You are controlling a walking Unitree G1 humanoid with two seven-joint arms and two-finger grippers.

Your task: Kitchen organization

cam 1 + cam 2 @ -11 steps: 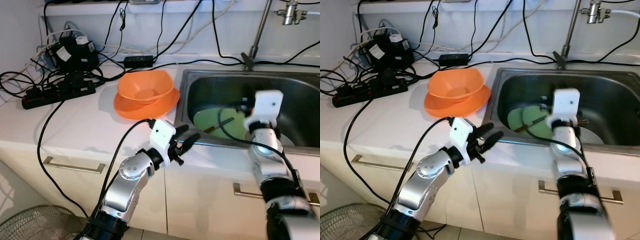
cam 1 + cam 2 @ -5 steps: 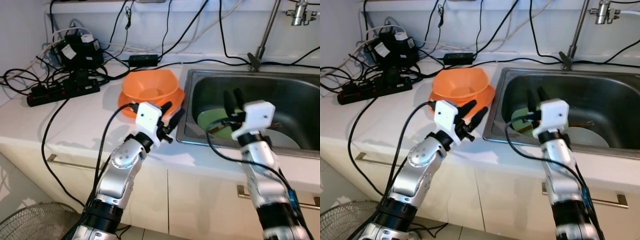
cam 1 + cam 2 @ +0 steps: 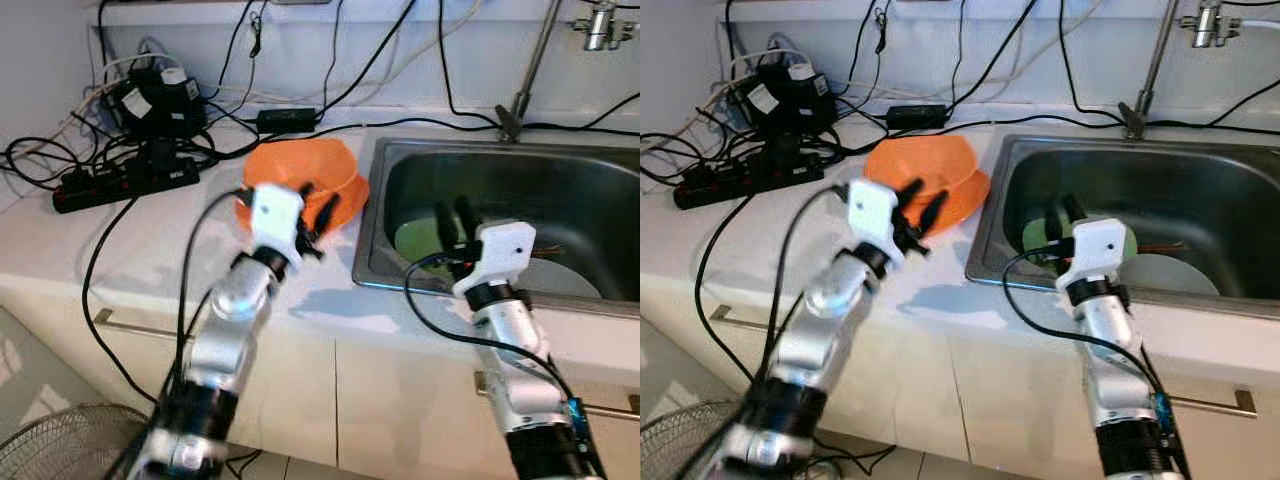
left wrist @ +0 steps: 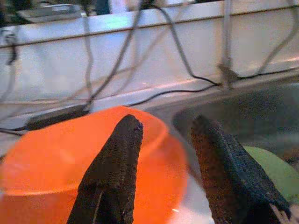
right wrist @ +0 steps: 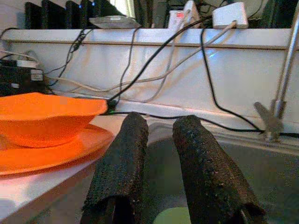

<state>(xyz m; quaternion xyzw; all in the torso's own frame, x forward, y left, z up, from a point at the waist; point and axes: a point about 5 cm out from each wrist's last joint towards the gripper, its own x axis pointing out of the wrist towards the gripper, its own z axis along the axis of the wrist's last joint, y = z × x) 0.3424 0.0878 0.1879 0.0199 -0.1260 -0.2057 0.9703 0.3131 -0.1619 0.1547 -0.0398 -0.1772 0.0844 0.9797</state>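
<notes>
1. Left eye view: orange bowl (image 3: 305, 172) sits nested on an orange plate (image 3: 352, 198) on the white counter (image 3: 110, 245), just beside the left rim of the steel sink (image 3: 600, 195). A green plate (image 3: 418, 238) lies flat in the sink basin, with a paler plate (image 3: 1170, 275) next to it, partly hidden by the right arm.

2. Handling, judged: bowl and plate look like thin moulded plastic, so light, stiff, not fragile, with a smooth and probably slippery surface. The bowl rests loose on the plate, so lifting one may drag or tip the other.

3. Where to grip, judged: the bowl's raised rim on the side nearest the robot, one finger inside and one outside the wall. The plate's edge lies low on the counter and offers little purchase while the bowl sits on it.

4. Left gripper (image 3: 318, 212): raised in front of the bowl, near its closest edge. In the left wrist view the two fingers (image 4: 114, 163) stand clearly apart, the gap framing the bowl's rim. Nothing held; contact with the bowl cannot be confirmed, the frame being blurred.

5. Right gripper (image 3: 452, 222): above the sink's left front corner, fingers pointing up and back over the basin. In the right wrist view the fingers (image 5: 124, 165) stand a narrow gap apart, empty, touching nothing.

6. Risk, judged: a pinch on smooth plastic may slide; seat the fingers deep over the rim before lifting.
</notes>
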